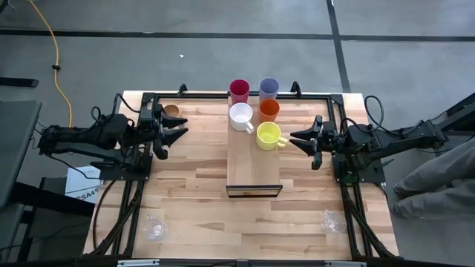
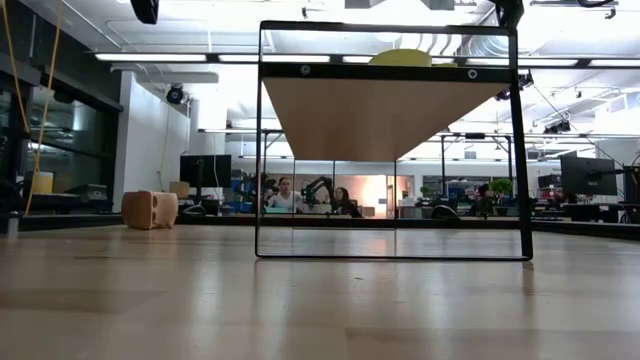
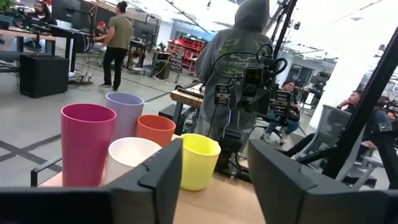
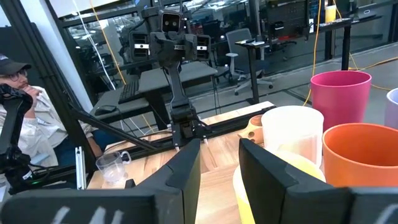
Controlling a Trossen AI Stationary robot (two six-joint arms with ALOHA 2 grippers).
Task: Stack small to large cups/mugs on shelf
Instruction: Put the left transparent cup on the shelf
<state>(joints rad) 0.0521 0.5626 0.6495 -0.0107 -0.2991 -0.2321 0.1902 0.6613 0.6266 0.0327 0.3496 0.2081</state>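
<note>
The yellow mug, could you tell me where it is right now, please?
In the high view the yellow mug stands on the shelf, on its right side, just below the orange tumbler and diagonally from the white mug.

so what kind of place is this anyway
Most likely a robotics lab or workshop: a wooden table with two mounted arms, open floor behind it with desks and monitors, and people working at benches.

In the low view, the shelf hides all but the top of the yellow mug.
</note>
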